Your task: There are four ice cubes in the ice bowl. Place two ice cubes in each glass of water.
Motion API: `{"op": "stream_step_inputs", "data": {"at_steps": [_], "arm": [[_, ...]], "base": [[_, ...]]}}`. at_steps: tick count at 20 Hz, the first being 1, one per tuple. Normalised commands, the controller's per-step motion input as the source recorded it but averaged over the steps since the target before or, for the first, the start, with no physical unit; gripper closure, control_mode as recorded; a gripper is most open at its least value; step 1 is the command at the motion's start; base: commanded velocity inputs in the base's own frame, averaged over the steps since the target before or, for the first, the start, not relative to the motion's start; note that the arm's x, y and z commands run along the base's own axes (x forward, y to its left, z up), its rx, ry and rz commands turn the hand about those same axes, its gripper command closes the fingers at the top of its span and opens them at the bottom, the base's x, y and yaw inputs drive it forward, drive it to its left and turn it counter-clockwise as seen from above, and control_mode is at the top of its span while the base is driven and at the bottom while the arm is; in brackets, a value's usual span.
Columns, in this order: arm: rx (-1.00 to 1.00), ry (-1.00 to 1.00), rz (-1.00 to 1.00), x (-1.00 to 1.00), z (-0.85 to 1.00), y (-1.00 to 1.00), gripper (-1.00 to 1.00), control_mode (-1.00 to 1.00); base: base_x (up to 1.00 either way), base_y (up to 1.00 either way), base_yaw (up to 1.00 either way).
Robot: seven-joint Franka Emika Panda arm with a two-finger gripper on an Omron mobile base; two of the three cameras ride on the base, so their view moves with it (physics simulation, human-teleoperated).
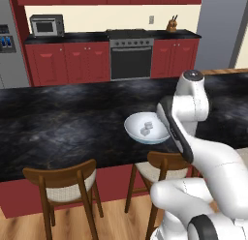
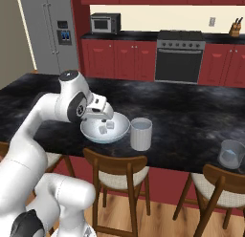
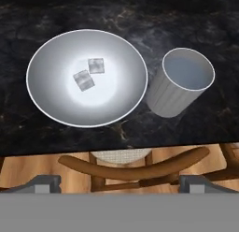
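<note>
Looking down from the left base view, the ice bowl (image 1: 147, 128) sits at centre frame near the front edge of the dark tabletop (image 1: 63, 123), with pale ice cubes (image 1: 147, 128) visible inside; the arm's white body covers its right rim. Two wooden chairs (image 1: 65, 186) stand below the edge.

In the right base view the gripper (image 2: 98, 112) hangs over the bowl's upper-left rim, left of centre. One glass of water (image 2: 141, 134) stands just beside the bowl on its right; a second glass (image 2: 231, 154) stands well apart at the right edge of the frame. What either glass holds cannot be made out here.

In the hand view the bowl fills the upper left with two cubes lying close together near its middle, and the near glass is at upper right, its inside looking bare of cubes. The jaws stand wide apart, the two tips far to either side at the bottom, holding nothing.

Judged from this, two cubes remain in the bowl, so the task seems about half done, with the near glass likely still to be filled.
</note>
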Motion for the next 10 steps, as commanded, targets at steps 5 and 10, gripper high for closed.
{"op": "stream_step_inputs", "data": {"at_steps": [5, 10], "arm": [[0.01, 0.05, 0.01, 0.41, 0.00, 0.34, -1.00, -1.00], [0.10, 0.14, 0.07, 0.48, -0.24, 0.02, -1.00, -1.00]], "base": [[0.00, 0.00, 0.00], [0.00, 0.00, 0.00]]}}
